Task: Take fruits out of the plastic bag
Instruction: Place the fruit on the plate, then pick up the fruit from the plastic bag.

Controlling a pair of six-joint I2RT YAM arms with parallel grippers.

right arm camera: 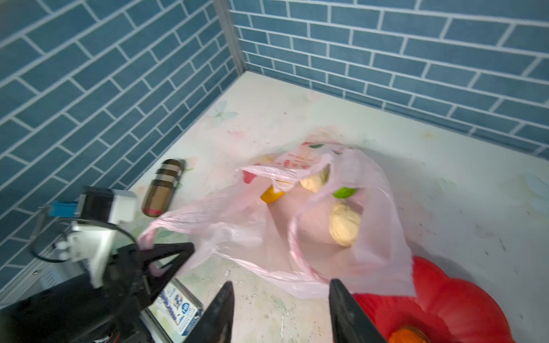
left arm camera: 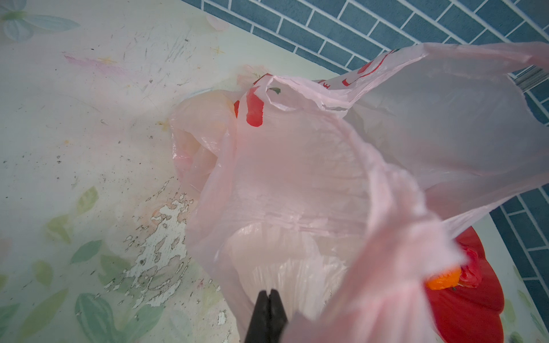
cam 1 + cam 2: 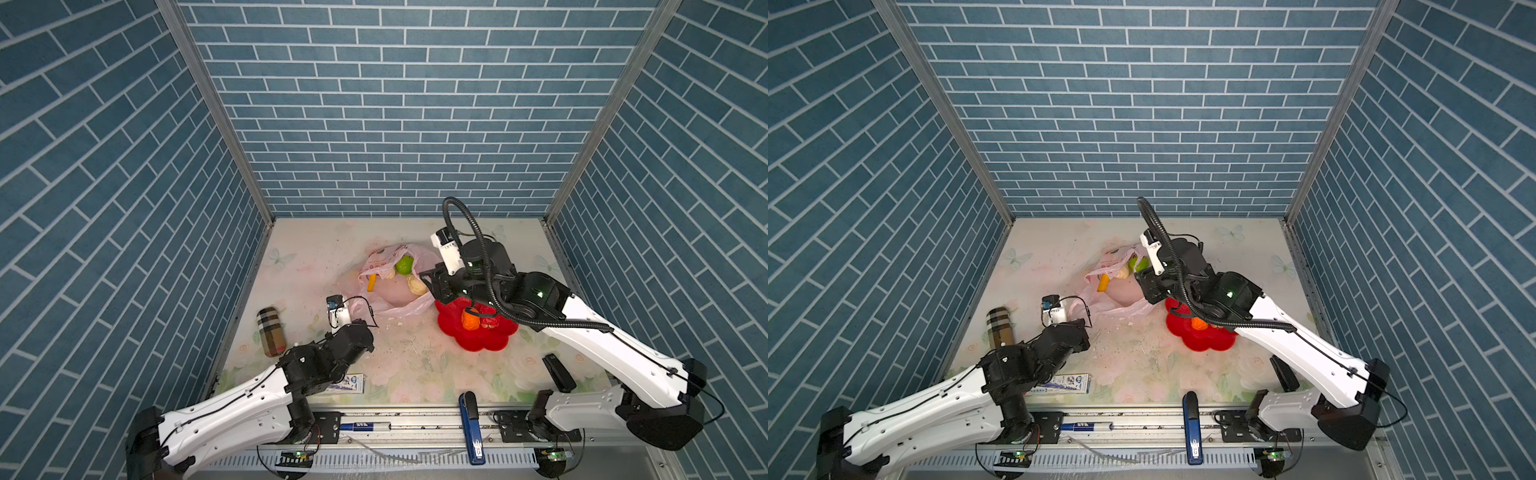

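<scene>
Lying open, crinkly pink plastic bag (image 3: 392, 296); green ball (image 3: 404, 264), banana (image 3: 371, 283) inside.

We are folding our left arm (image 3: 232, 409) with the elbow out to the left and the forearm running forward and inward, low over the table. Our left gripper (image 2: 269, 294) is pinching a loop of the plastic bag (image 2: 297, 184), jaws pressed flat together. We are folding our right arm (image 3: 602, 336) likewise, elbow out to the right, forearm reaching farther in, wrist tipping downward. Our right gripper (image 1: 281, 300) is hanging with its fingers (image 1: 221, 314) spread apart and nothing between them
</scene>
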